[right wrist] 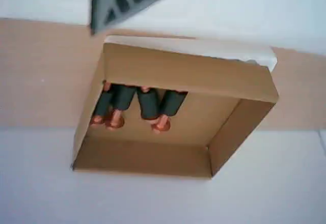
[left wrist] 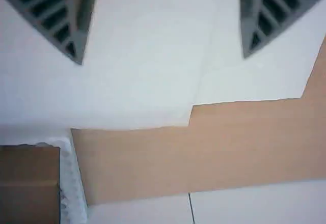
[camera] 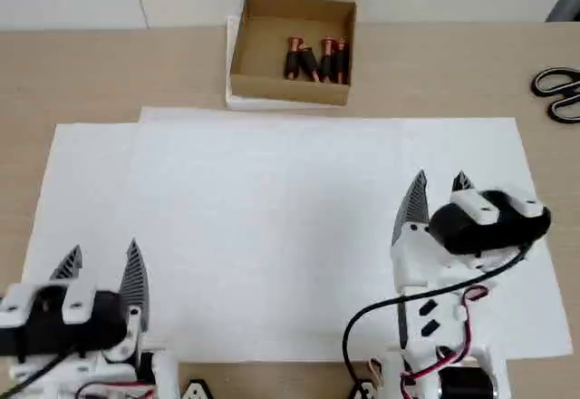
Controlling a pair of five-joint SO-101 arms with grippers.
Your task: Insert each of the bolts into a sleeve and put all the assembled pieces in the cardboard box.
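The left gripper [camera: 102,267] hangs released over the near left corner of the paper [camera: 272,236]. Its two fingers [left wrist: 56,15] stand well apart with nothing but white sheet between them. The right gripper [camera: 439,190] is likewise spread and holds nothing. It sits over the near right part of the paper with its tips pointing toward the box [camera: 288,89]. Both are well apart from the box, which stands past the far edge of the paper on the table [camera: 91,63], resting on a white pad [camera: 231,63] that shows along its side. In the box lie four assembled pieces [camera: 317,59], dark sleeves with copper bolt ends poking out, side by side and touching, bunched toward one wall; the right wrist view shows them in a row [right wrist: 137,104] against that wall. Scissors [camera: 557,91] lie on the table off to the right, far from everything. Judging by this, the inserting and boxing steps look finished, since every piece I can find is already inside the box. The next move then asks little: keep the grippers slack and clear of the box, or park the arms. If another bolt or sleeve remains, it would first have to be located.
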